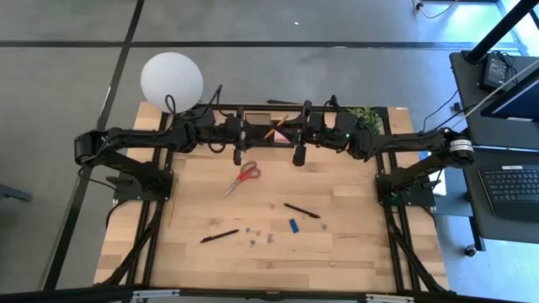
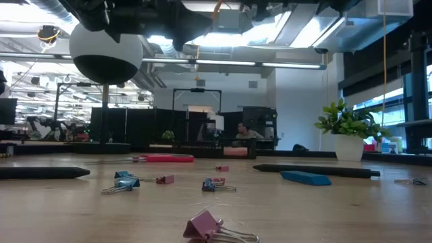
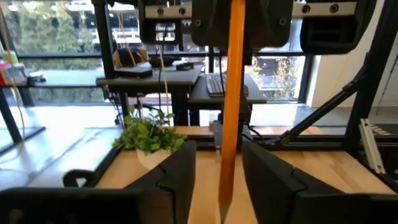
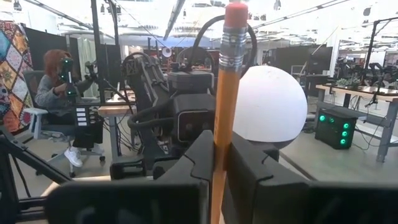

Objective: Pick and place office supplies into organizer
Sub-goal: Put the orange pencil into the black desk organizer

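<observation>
My right gripper (image 4: 214, 163) is shut on the wooden pencil (image 1: 276, 127) above the black organizer (image 1: 257, 140) at the table's far edge. My left gripper (image 3: 219, 180) faces it and is open, one finger on each side of the pencil's pointed end (image 3: 224, 202), with a gap to both. Red-handled scissors (image 1: 245, 176), two black pens (image 1: 219, 236) (image 1: 301, 210), a blue block (image 1: 293, 225) and small clips (image 1: 253, 232) lie flat on the wooden table. A pink pad (image 2: 235, 152) shows at the organizer. My right gripper pinches the pencil's shaft (image 4: 219, 140) between its two fingers, some way below the eraser (image 4: 235, 15). The fingers lie across the pencil. The pencil is lifted clear, and both ends stick out past the fingers. The pointed end reaches between my left gripper's fingers.
A lamp with a white globe (image 1: 171, 80) stands at the far left corner. A potted plant (image 1: 366, 116) stands at the far right. More clips (image 2: 212, 226) lie near the table's middle. Desks and a seated person (image 4: 59, 93) are beyond the table.
</observation>
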